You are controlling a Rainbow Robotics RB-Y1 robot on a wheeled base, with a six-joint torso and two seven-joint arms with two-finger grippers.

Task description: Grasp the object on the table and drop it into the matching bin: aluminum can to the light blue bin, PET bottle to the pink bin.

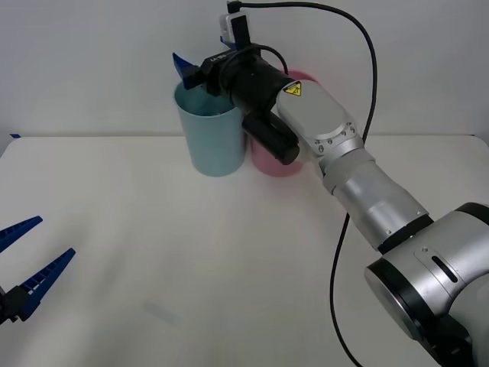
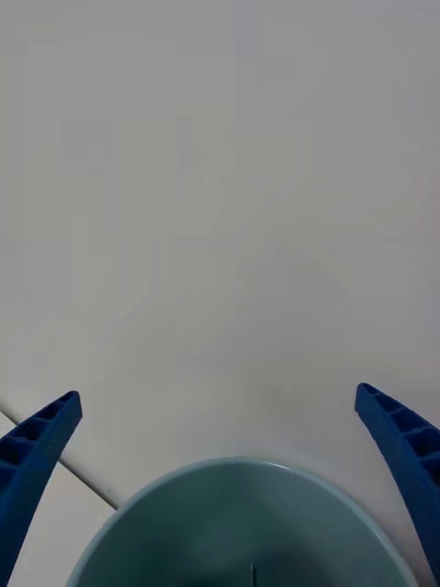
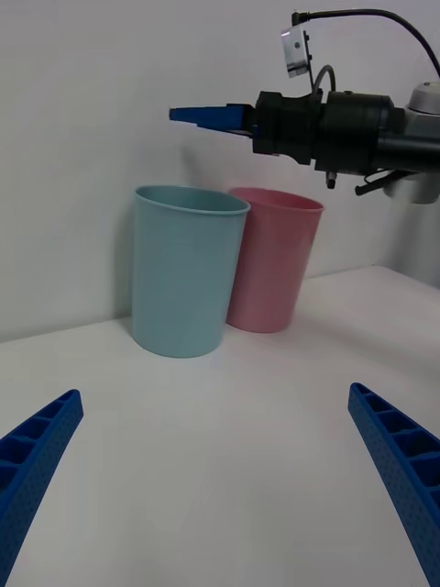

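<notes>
The light blue bin stands upright at the back of the white table, and the pink bin touches its right side. My right gripper hovers just above the light blue bin's mouth, open, with nothing between its blue fingers. From the right wrist, the bin's rim and inside lie directly under the gripper. The aluminum can is out of view. The left gripper stands open and empty near the table's front left. The left wrist view shows both bins with the right gripper above them.
My right arm reaches from the front right across the pink bin, partly hiding it. A black cable loops above the arm. A plain wall stands close behind the bins. The table's left edge is near the left gripper.
</notes>
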